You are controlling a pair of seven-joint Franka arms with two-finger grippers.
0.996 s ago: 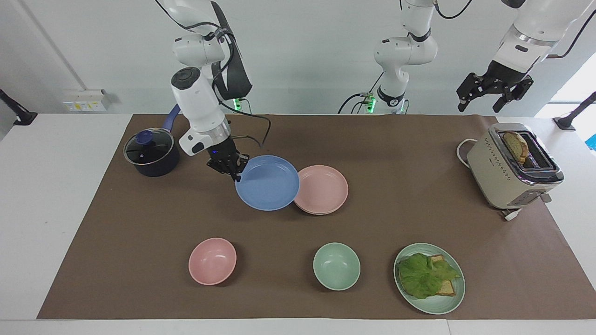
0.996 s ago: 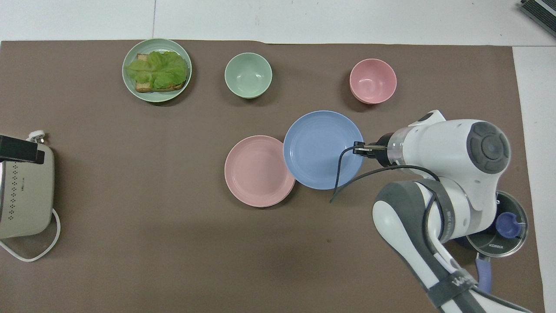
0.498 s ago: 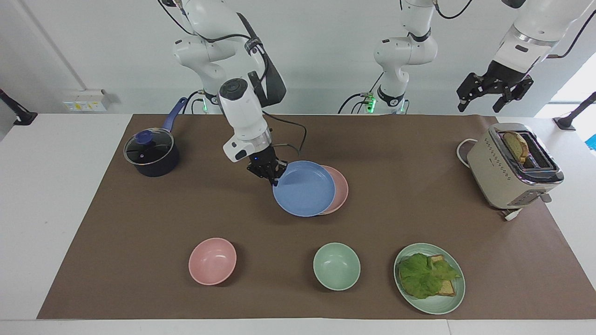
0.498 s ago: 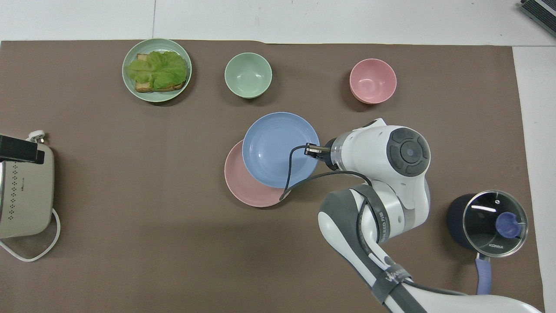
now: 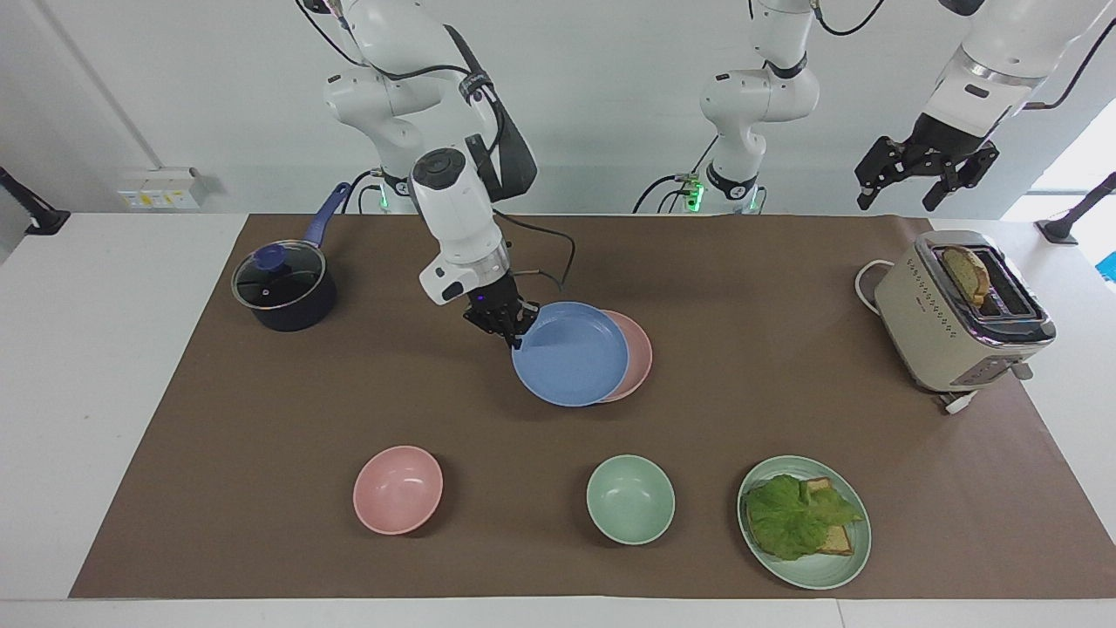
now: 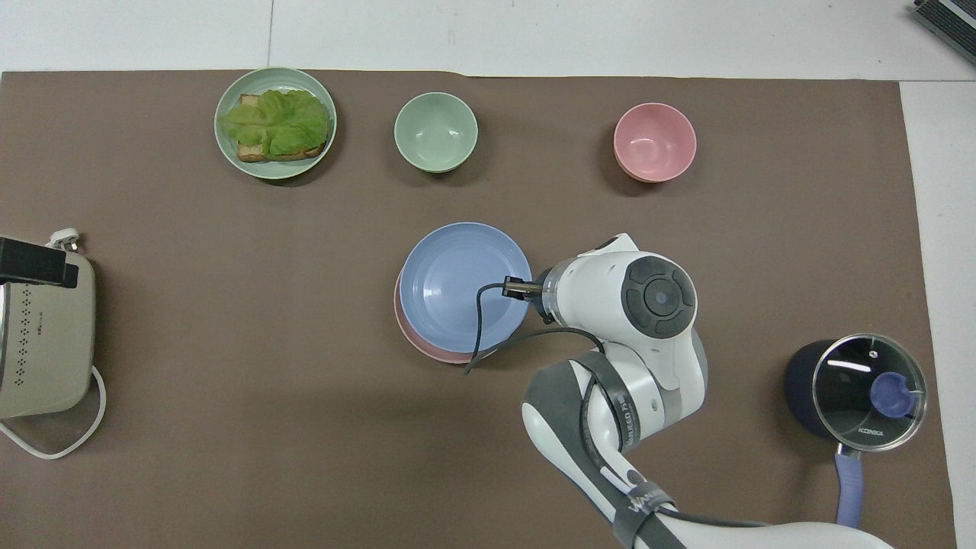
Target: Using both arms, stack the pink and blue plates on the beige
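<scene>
My right gripper [image 5: 514, 336] [image 6: 512, 290] is shut on the rim of the blue plate [image 5: 571, 356] [image 6: 461, 286], at the edge toward the right arm's end. The blue plate covers most of the pink plate [image 5: 639, 353] [image 6: 427, 349], which lies mid-table on the brown mat. Only a crescent of pink shows. I cannot tell whether the two plates touch. My left gripper [image 5: 924, 179] waits open, high over the toaster's end of the table.
A dark pot with a glass lid [image 5: 283, 286] stands at the right arm's end. A beige toaster holding bread [image 5: 959, 314] stands at the left arm's end. Farther from the robots sit a pink bowl [image 5: 398, 488], a green bowl [image 5: 629, 499] and a green plate with lettuce toast [image 5: 804, 522].
The right gripper carried the blue plate from beside the pink plate to over it, toward the left arm's end. The left arm stayed still.
</scene>
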